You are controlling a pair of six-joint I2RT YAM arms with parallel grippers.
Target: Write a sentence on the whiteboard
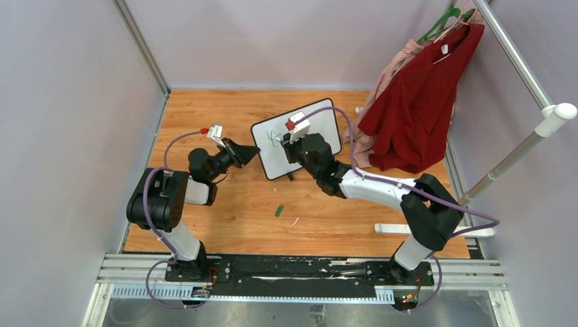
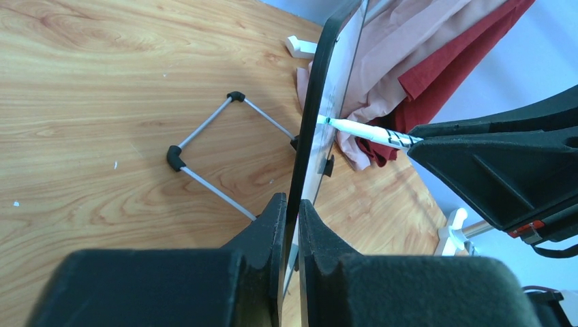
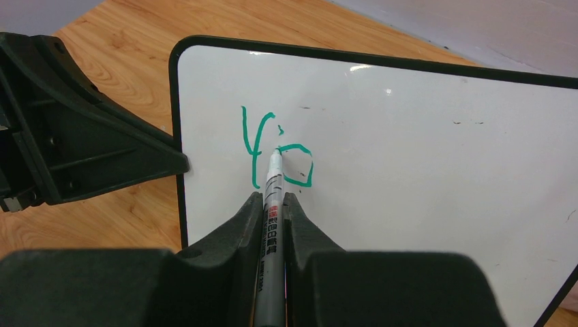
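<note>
Green handwritten lettering (image 3: 255, 146), upper left on the small white black-framed whiteboard (image 3: 422, 157): reads only "Yo". Stands propped on the wooden table (image 1: 225, 204). At the board's left edge, left gripper (image 2: 292, 204) pinching the frame, steadying. Facing the board, right gripper (image 3: 272, 197) clamped on a white green-tipped marker (image 3: 272, 225), tip at the "o". Writing barely begun; next probably calls for shifting right to start the "u", pressing lightly.

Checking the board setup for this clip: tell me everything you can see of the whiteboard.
The whiteboard is a glossy white panel in a thin black round-cornered frame, standing near upright on the wooden table, a wire stand behind it. The left fingers clamp its side edge. A green "Yo" sits upper left, the marker tip touching the board there; faint specks elsewhere.
</note>
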